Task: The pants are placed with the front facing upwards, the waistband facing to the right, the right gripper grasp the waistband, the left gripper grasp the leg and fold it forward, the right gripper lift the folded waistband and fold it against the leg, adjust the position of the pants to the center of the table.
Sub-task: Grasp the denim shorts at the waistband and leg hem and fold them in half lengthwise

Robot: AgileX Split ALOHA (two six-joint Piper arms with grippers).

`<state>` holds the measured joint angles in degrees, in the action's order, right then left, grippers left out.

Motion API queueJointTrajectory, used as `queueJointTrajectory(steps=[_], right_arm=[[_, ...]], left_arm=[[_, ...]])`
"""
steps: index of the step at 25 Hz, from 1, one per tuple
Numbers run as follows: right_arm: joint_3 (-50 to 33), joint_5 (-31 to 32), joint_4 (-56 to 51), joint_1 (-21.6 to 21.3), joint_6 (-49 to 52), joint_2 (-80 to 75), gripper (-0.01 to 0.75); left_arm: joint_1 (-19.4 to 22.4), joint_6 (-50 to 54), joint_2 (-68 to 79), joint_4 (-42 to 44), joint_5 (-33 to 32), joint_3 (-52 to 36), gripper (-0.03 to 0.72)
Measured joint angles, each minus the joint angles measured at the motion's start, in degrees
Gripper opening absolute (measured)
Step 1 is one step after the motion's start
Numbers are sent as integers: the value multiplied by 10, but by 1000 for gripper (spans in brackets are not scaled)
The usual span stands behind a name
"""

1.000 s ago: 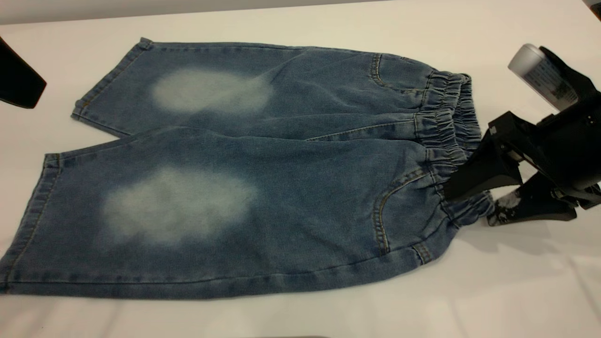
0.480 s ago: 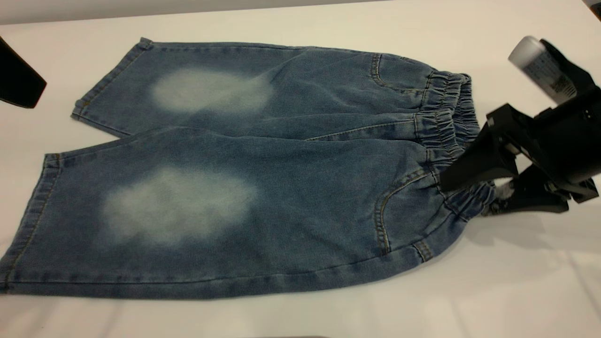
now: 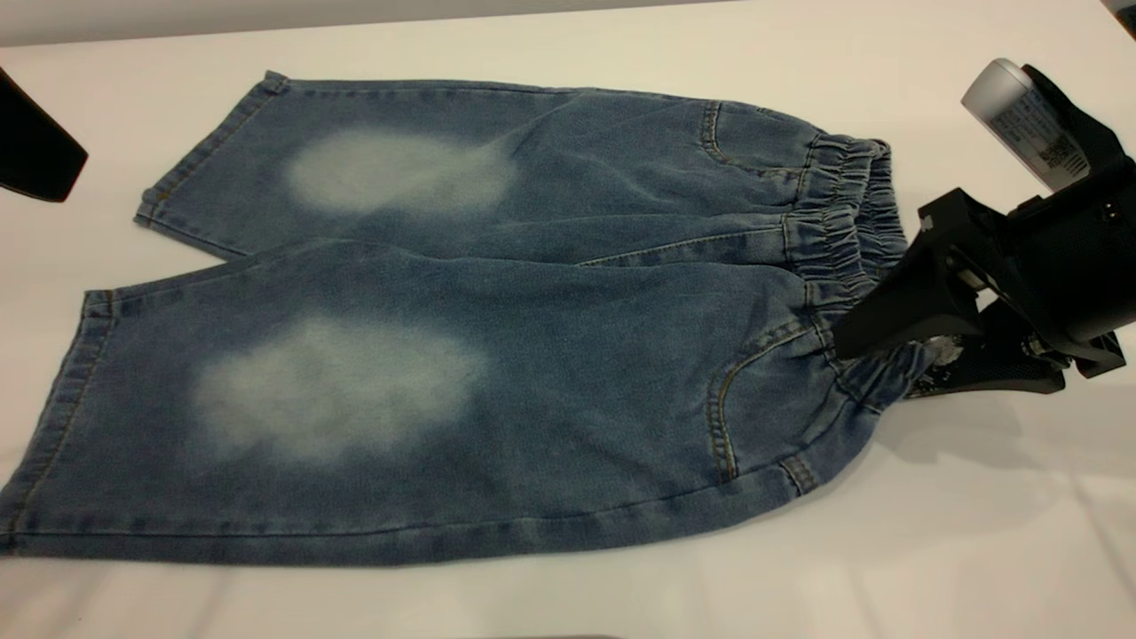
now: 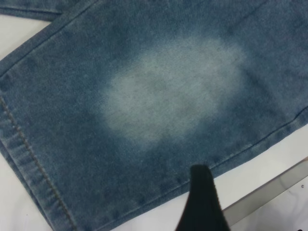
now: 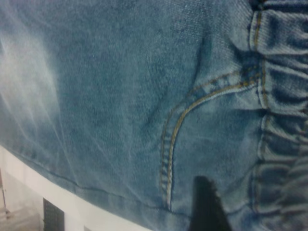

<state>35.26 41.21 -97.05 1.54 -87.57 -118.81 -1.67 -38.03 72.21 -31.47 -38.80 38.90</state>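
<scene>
Pants [image 3: 461, 328] flat; my right end effector [image 3: 887, 359] is closing on the waistband [image 3: 843, 257]; next the left end effector [image 3: 35, 151], grip unreadable, must take a leg

Lab-like test bench: bare white table [image 3: 550, 35].

A silvery strip [image 4: 274, 190], perhaps a metal rail, lies slantwise.

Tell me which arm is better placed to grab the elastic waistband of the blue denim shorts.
Right. The black right gripper is already at the darker ruched waistband of the faded blue denim shorts, its jaws closing on the band's near corner. The left gripper sits at the far side, by the leg hems.
</scene>
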Motion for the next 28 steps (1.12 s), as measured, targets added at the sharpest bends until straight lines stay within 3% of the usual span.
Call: queueJointTrajectory(steps=[5, 9, 11, 20, 28], right_arm=[[0, -9, 0, 0, -2, 0, 245], [0, -11, 0, 0, -2, 0, 81], [0, -11, 0, 0, -2, 0, 40], [0, -11, -21, 0, -2, -1, 35], [0, -7, -27, 0, -3, -1, 36]], left_arm=[[0, 0, 0, 0, 3, 0, 475], [0, -1, 0, 10, 7, 0, 475], [0, -1, 0, 28, 7, 0, 475], [0, -28, 70, 162, 13, -37, 472], [-25, -191, 144, 178, 184, -126, 466]])
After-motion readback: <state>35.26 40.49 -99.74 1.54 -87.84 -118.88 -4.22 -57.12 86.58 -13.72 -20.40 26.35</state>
